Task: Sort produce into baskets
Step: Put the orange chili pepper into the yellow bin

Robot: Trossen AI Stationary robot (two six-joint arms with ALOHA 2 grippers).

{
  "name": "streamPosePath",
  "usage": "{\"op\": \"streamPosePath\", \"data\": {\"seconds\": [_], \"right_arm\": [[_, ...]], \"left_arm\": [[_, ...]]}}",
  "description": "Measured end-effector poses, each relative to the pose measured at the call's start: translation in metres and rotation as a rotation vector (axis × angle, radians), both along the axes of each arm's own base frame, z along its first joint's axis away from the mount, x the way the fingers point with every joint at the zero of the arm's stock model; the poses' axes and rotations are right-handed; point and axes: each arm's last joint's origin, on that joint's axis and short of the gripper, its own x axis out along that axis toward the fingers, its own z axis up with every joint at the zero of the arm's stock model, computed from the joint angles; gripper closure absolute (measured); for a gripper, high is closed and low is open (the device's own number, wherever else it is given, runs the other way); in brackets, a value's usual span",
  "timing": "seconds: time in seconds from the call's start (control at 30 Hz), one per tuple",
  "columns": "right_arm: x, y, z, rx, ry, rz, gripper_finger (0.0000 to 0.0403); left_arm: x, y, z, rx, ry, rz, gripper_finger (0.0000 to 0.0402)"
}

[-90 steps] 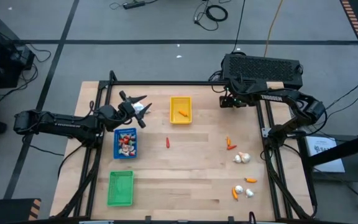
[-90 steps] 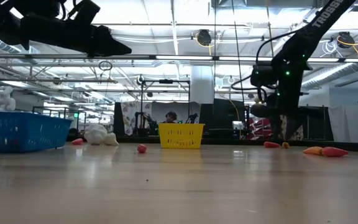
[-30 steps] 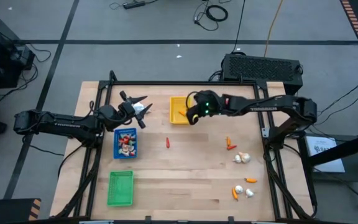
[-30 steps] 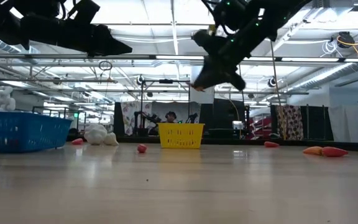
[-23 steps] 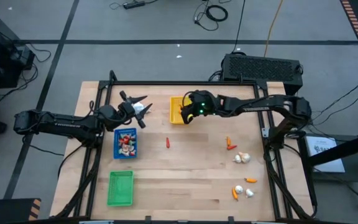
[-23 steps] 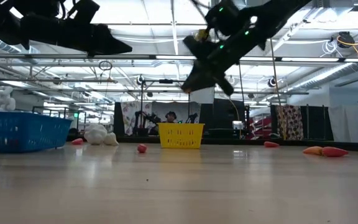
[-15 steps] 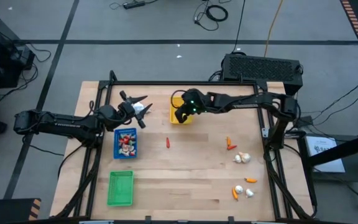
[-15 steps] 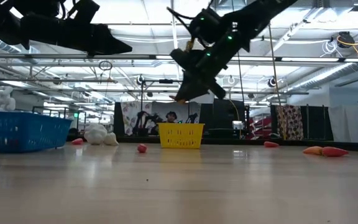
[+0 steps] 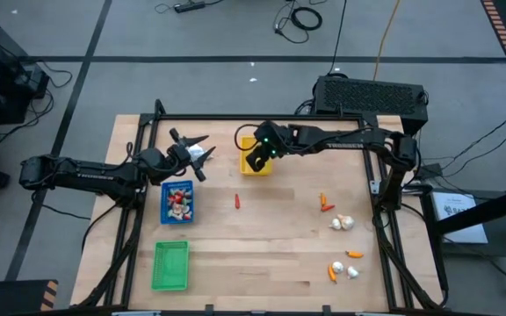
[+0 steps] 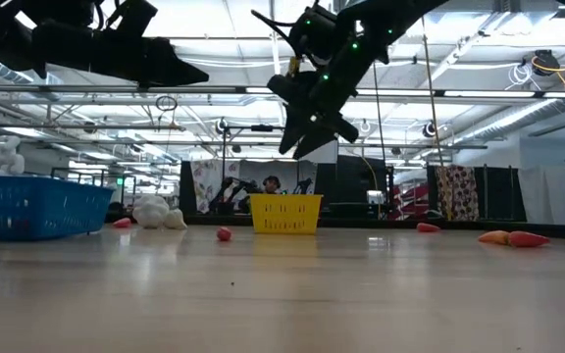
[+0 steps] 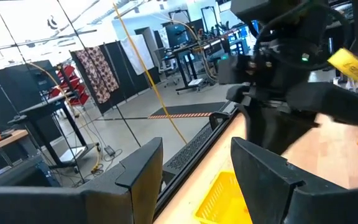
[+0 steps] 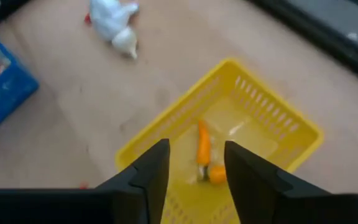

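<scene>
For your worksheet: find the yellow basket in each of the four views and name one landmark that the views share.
High view: the yellow basket lies at the table's far middle, partly under the right gripper.
Low view: centre, on the far table edge.
Left wrist view: bottom middle, between that arm's fingers.
Right wrist view: centre, holding orange pieces.
Shared landmark: the right arm above it.
</scene>
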Motion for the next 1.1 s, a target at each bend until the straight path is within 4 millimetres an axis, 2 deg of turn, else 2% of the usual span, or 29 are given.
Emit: {"op": "streamPosePath", "data": {"seconds": [0.13, 0.3, 0.57, 0.67, 0.83, 0.97, 1.1], "right_arm": [[-0.003, 0.009, -0.002, 0.120, 0.024, 0.076, 0.0244], [-0.017, 0.027, 0.004, 0.256, 0.114, 0.127, 0.0241], [-0.063, 0.071, 0.006, 0.350, 0.573, 0.205, 0.0241], [-0.074, 0.086, 0.005, 0.316, 0.713, 0.259, 0.0241], [-0.084, 0.109, -0.003, 0.281, 0.842, 0.369, 0.0241], [-0.092, 0.116, -0.013, 0.362, 0.870, 0.390, 0.0241], [-0.107, 0.113, -0.018, 0.349, 0.839, 0.430, 0.0251]], "left_arm": [[0.000, 0.000, 0.000, 0.000, 0.004, 0.000, 0.0204], [0.000, 0.000, -0.001, -0.001, 0.005, 0.000, 0.0204], [0.000, 0.000, -0.001, -0.001, 0.007, 0.000, 0.0204], [0.000, 0.000, -0.001, -0.001, 0.007, 0.000, 0.0204], [0.000, 0.000, -0.001, -0.002, 0.007, 0.000, 0.0204], [0.000, 0.000, -0.001, -0.002, 0.006, 0.000, 0.0204], [0.000, 0.000, -0.001, -0.014, -0.001, -0.001, 0.0204]]}}
